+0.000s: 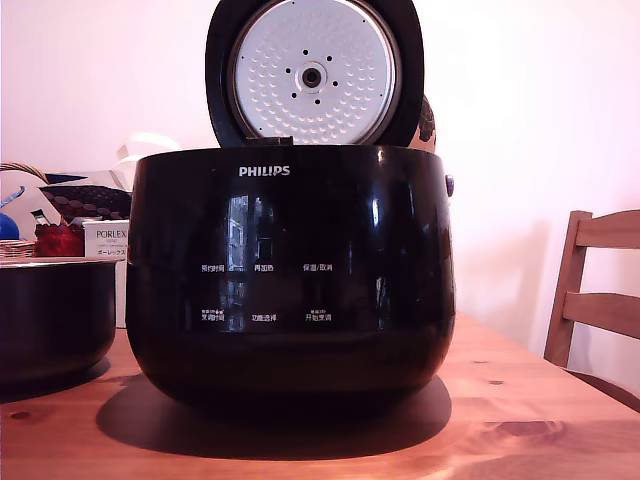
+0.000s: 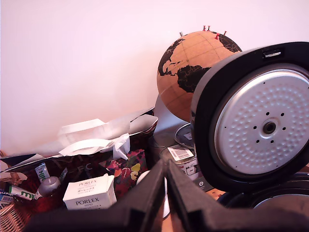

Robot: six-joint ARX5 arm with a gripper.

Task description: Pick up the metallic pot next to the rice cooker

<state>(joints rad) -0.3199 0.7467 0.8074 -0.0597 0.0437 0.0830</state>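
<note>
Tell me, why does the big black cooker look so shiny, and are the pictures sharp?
Exterior view: the rice cooker mirrors the room in pale streaks, casts a dark shadow on the table, and the wall is washed out pinkish. Wrist view: the gripper fingers up close look soft, the lid fairly clear.

gripper (image 2: pixel 166 169) | black, low in the wrist view | jaws pressed together, tips meeting | nothing held | unseen in the exterior view

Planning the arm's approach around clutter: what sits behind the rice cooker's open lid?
In the wrist view a cork-coloured globe stands behind the lid, which covers its lower part. In the exterior view the lid hides nearly all of it.
</note>
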